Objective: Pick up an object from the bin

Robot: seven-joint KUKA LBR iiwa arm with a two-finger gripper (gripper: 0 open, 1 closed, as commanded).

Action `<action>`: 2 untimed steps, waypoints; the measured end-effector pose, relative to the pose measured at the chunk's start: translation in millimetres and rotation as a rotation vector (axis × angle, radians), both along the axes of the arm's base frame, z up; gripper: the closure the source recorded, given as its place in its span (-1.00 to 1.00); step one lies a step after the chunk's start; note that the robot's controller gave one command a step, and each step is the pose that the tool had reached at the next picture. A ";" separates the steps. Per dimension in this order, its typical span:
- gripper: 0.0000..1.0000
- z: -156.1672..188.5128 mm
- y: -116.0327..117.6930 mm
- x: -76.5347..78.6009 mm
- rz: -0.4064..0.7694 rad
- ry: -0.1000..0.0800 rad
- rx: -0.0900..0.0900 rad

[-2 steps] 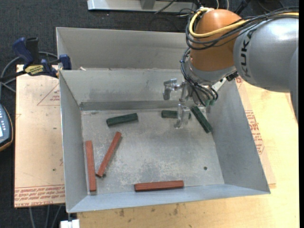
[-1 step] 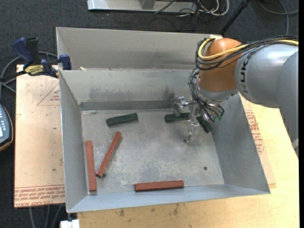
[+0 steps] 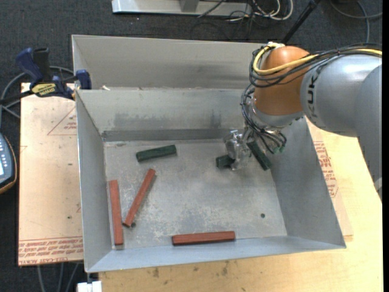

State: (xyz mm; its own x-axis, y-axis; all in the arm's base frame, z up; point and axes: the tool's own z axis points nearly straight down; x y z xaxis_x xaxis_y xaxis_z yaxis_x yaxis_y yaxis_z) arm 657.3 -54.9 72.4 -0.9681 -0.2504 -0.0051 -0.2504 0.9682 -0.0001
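Note:
My gripper (image 3: 236, 149) hangs low over the back right part of the bin floor, below the orange wrist cover. A small dark green piece (image 3: 223, 162) lies on the floor right at its lower left, touching or nearly touching it. A dark green bar (image 3: 262, 157) lies slanted just to its right, partly under the cables. I cannot make out whether either one is held.
A dark green block (image 3: 156, 154) lies left of centre near the back. Two red-brown sticks (image 3: 140, 196) (image 3: 115, 213) sit by the left wall, and a third red-brown stick (image 3: 203, 238) lies along the front wall. The arm comes in over the right rim.

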 end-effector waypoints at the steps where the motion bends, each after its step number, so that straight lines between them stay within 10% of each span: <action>1: 1.00 40.7 17.7 -15.9 0.319 0.000 -0.001; 2: 1.00 52.8 -17.1 -47.9 0.445 0.004 -0.003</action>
